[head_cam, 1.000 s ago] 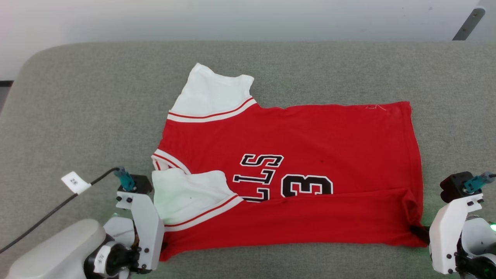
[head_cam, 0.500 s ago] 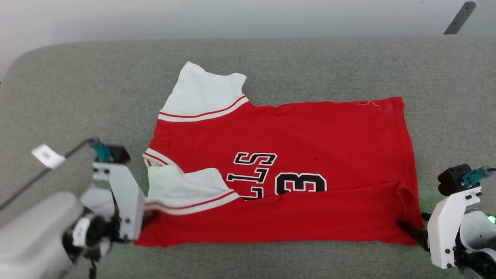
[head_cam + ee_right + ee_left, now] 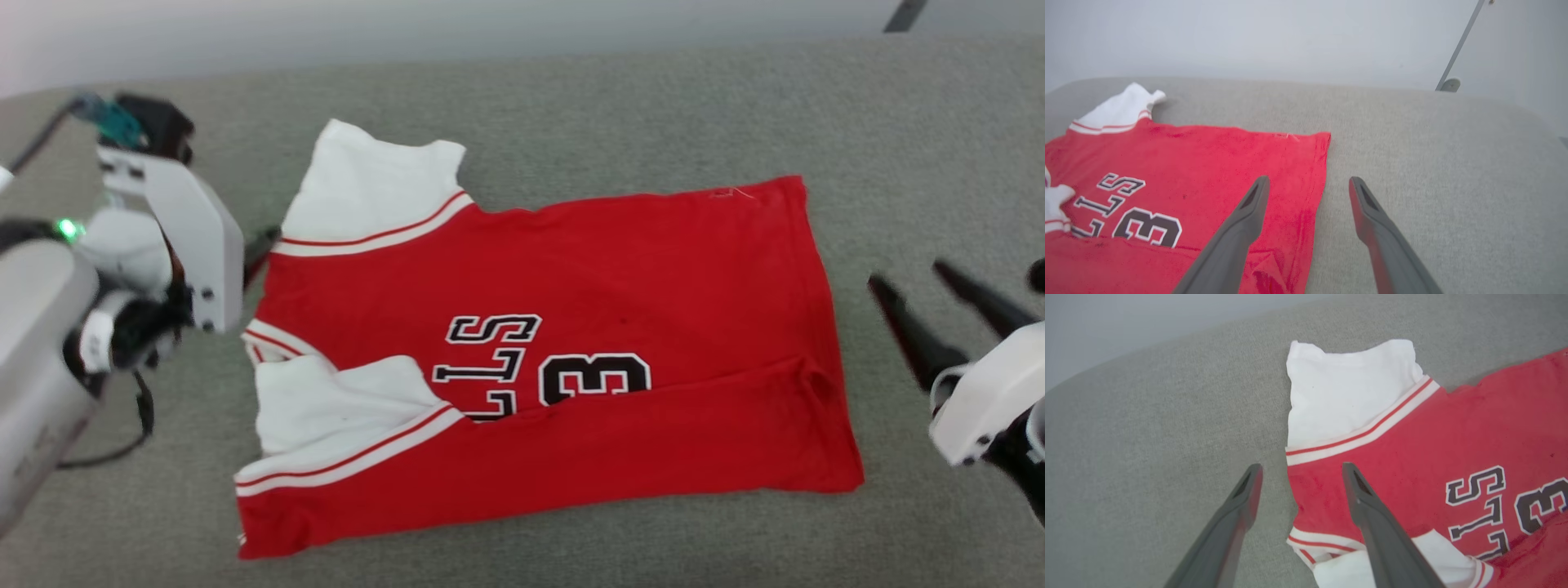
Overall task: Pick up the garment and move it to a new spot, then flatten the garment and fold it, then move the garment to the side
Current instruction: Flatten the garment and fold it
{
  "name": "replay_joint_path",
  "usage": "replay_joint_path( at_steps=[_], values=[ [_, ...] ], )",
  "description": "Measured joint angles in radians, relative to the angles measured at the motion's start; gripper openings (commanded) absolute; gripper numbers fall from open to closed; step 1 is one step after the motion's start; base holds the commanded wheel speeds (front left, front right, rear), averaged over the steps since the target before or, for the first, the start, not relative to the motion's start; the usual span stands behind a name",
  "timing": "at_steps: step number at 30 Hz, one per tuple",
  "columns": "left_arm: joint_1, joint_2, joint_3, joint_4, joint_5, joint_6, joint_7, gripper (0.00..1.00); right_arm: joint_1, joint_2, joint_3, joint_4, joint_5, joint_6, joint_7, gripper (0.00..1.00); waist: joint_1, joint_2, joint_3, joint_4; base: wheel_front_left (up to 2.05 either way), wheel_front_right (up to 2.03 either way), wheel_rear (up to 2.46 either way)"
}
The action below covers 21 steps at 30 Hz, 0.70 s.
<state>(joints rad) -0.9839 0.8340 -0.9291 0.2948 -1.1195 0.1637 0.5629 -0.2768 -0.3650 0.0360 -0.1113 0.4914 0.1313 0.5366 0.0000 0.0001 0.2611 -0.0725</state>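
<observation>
The garment (image 3: 571, 269), a red T-shirt with white sleeve ends and black "LLS 3" lettering, lies spread on the grey padded surface (image 3: 653, 106). Its near long edge is folded over toward the middle. My left gripper (image 3: 260, 249) hovers open at the shirt's left side, by the seam of the far white sleeve (image 3: 1347, 392); in the left wrist view the left gripper (image 3: 1301, 467) straddles the garment's (image 3: 1412, 449) edge. My right gripper (image 3: 906, 275) stands open and empty just right of the hem. In the right wrist view the right gripper (image 3: 1309, 179) hangs above the garment's (image 3: 1208, 163) hem edge.
The grey padded surface (image 3: 1433, 163) stretches bare to the right of the shirt and on its far side. A pale wall rises behind it, with a slanted metal rod (image 3: 1457, 53) at the far right. A black cable (image 3: 122, 445) hangs by my left arm.
Both grippers have opened and let go of the folded near edge. The left arm has swung up to the far sleeve; the right has drawn back right. The head view has shifted.
</observation>
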Motion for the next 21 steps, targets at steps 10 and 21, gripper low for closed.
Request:
replay_joint_path(
  at_steps=[10, 21],
  values=[
    [-0.164, -0.07, 0.014, 0.219, 0.092, -0.097, -0.124, 1.0, -0.019, 0.102, -0.046, -0.135, -0.122, 0.0, -0.298, 1.0, 0.0, 0.0, 0.067, -0.073, 0.0, 0.0, 0.0],
    [-0.293, -0.136, -0.025, 0.42, 0.146, -0.18, -0.096, 1.0, 0.006, 0.164, -0.059, -0.148, -0.158, 0.0, -0.37, 1.0, 0.0, 0.0, 0.168, -0.134, 0.0, 0.0, 0.0]
  ],
)
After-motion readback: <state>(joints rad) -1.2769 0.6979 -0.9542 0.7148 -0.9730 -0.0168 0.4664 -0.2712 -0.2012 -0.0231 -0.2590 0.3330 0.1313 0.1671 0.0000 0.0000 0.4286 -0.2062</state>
